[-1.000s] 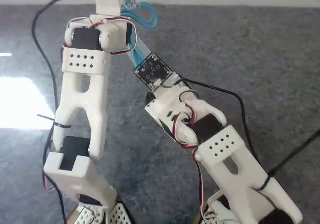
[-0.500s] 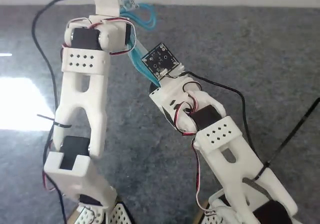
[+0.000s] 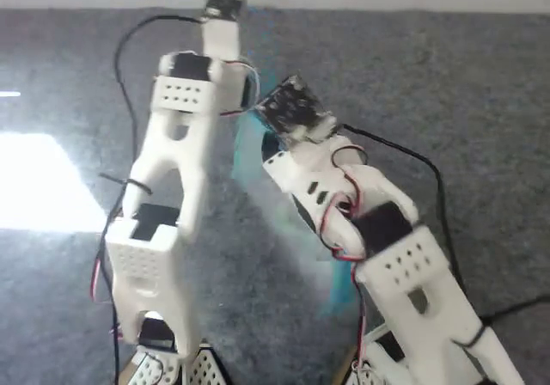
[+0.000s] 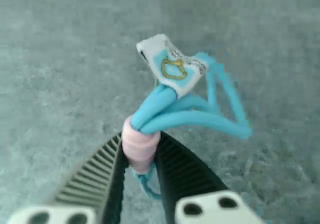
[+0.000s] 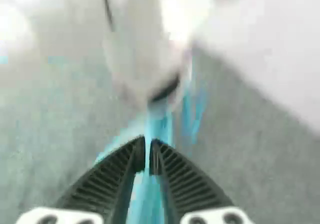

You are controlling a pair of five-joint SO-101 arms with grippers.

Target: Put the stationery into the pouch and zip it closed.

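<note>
left gripper (image 4: 140, 140): jaws clamped tight, and there's a pink sleeve (image 4: 138, 146) pinched right between the ribbed pads.
pink sleeve: upright in the grip, with blue cords (image 4: 200, 118) bursting out of its far end.
blue cords: looped and held up off the table, with a small white-and-blue tag (image 4: 172, 66) bearing a yellow ring at the tip.
right gripper (image 5: 147, 142): jaws all but together, just a sliver of gap, with a strip of the blue pouch (image 5: 160, 126) nipped in it.
pouch: up in the air between the two arms, a blue smear in the high view (image 3: 247, 140); too blurred to tell the zip.
left arm (image 5: 145, 49): a white blur just beyond the right gripper.
table (image 4: 60, 59): grey and speckled, underneath it all.
</note>
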